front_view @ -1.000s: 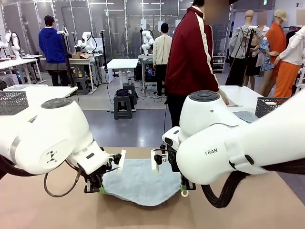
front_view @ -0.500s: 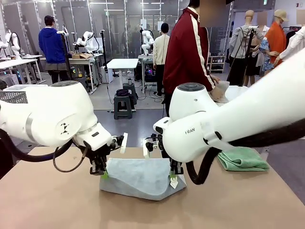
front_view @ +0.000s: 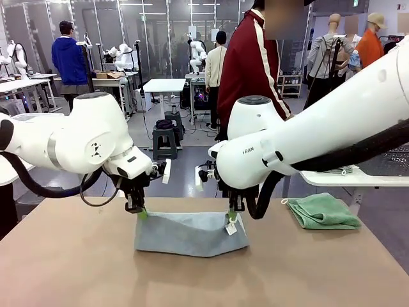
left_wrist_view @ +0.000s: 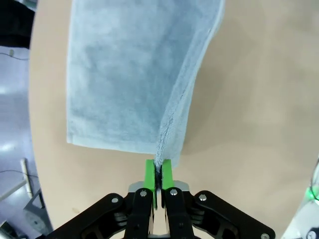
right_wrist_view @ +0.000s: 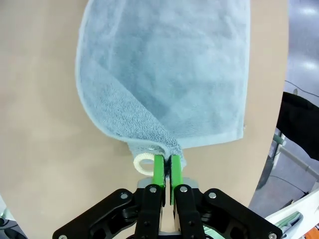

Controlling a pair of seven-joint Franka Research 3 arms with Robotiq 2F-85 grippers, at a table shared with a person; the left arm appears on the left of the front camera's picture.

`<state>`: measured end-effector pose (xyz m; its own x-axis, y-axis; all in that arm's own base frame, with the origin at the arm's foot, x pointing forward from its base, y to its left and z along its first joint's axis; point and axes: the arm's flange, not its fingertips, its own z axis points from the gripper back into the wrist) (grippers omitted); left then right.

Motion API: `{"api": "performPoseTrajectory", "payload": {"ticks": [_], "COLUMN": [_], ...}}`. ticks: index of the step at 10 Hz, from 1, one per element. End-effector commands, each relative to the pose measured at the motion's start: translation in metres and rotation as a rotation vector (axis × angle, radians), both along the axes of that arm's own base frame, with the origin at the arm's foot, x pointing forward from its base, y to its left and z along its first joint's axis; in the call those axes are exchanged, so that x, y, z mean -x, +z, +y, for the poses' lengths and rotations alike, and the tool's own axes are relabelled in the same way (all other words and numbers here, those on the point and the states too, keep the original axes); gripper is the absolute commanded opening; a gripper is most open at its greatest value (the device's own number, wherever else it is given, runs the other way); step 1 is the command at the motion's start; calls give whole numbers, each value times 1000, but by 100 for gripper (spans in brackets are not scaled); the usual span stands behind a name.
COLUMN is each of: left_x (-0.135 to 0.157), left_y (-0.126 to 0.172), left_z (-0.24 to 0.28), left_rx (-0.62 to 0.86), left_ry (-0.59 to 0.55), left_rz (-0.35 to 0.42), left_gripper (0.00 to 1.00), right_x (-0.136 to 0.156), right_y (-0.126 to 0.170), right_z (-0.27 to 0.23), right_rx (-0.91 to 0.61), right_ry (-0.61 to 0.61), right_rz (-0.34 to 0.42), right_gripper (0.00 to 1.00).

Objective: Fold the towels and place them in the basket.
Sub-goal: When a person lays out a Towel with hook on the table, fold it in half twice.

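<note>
Now, with left gripper (front_view: 140,213) and right gripper (front_view: 232,218) clamped on grey towel (front_view: 188,234) corners, we carry the edge farther across: fold nearly complete.

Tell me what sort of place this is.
Probably a robotics lab: left arm and right arm hold a grey towel on a table, with a white workbench and stool behind.

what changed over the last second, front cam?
Left gripper and right gripper carried the grey towel's held edge away from the camera toward the far side, folding it over itself; it now looks narrower on the table. Both stayed shut on its corners. The folded green towel at right stayed put.
</note>
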<state>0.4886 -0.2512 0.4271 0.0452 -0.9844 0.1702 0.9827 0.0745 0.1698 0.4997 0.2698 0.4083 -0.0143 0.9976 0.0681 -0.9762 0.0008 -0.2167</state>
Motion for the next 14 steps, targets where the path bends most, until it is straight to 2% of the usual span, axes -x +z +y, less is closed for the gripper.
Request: {"api": "performPoseTrajectory", "payload": {"ticks": [1,4,5,6,8,9,11,12,14], "left_x": [-15,-32,-29,-25,-27,-49,-78,-90,-112], "left_y": [8,8,10,8,6,-4,-13,-16,-24], "left_z": [-2,-2,-3,1,-1,2,-2,-4,-4], "left_rx": [-39,-67,-69,-42,-47,-30,-36,-41,-45], "left_ry": [-15,-9,-8,-14,-19,-8,-45,-44,-37], "left_rz": [-1,7,21,-12,-1,44,27,30,49], "left_gripper": [6,6,6,6,6,6,6,6,6], "right_x": [-25,-42,-39,-36,-38,-55,-90,-105,-126], "right_y": [-1,-1,1,-2,-2,-12,-27,-37,-49], "right_z": [0,0,2,-2,0,1,6,7,6], "right_rx": [13,-4,19,-2,-2,-21,-51,-55,-71], "right_ry": [36,19,9,5,7,-1,32,30,27], "right_rz": [22,34,28,20,24,59,43,64,68], "right_gripper": [7,7,7,7,7,7,7,7,7]}}
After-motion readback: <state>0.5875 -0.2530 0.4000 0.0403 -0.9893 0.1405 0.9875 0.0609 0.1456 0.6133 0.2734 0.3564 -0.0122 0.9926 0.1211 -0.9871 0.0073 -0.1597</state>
